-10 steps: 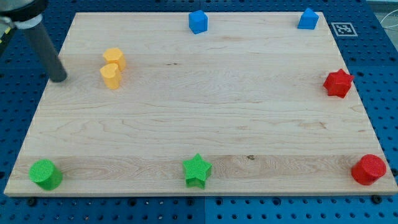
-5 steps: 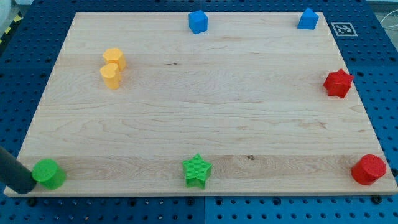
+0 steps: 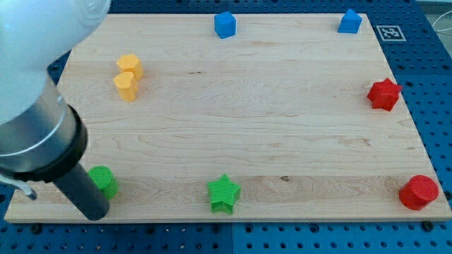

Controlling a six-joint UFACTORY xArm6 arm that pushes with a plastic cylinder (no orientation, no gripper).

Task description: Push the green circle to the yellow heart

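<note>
The green circle (image 3: 104, 181) sits near the board's bottom left, partly hidden by my rod. My tip (image 3: 94, 214) is at the view's bottom left, just below and left of the green circle, touching or almost touching it. Two yellow blocks stand together at the upper left: the upper one (image 3: 131, 65) and the lower one (image 3: 126, 85). I cannot tell which is the heart. The arm's large pale body fills the view's left side.
A green star (image 3: 224, 193) is at bottom centre. A red circle (image 3: 418, 192) is at bottom right, a red star (image 3: 384, 94) at the right edge. Two blue blocks (image 3: 224, 24) (image 3: 349, 22) stand at the top edge.
My tip moved from the upper left down to the bottom left corner, then right. The green circle has been pushed right and slightly up. The arm body now covers the view's left.
</note>
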